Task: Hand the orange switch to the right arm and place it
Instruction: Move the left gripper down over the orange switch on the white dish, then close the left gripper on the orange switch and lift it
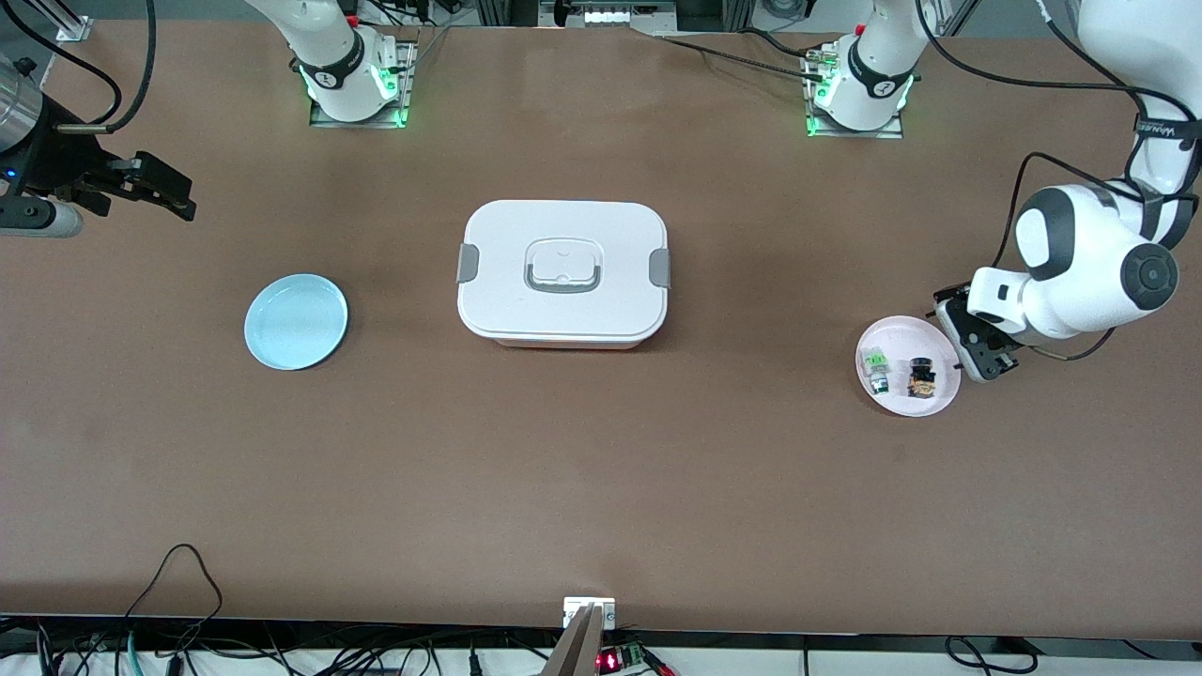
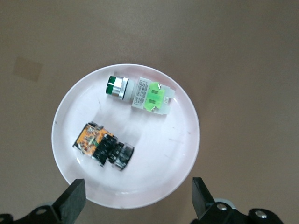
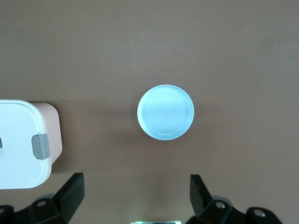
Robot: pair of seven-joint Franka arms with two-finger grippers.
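The orange switch, a small black part with an orange band, lies on its side on a pale pink plate at the left arm's end of the table. My left gripper hangs open over that plate's rim, its fingers straddling the edge, touching nothing. My right gripper waits open and empty in the air over the right arm's end of the table.
A green-and-white switch lies beside the orange one on the same plate. A light blue plate sits toward the right arm's end. A closed white lidded box stands mid-table.
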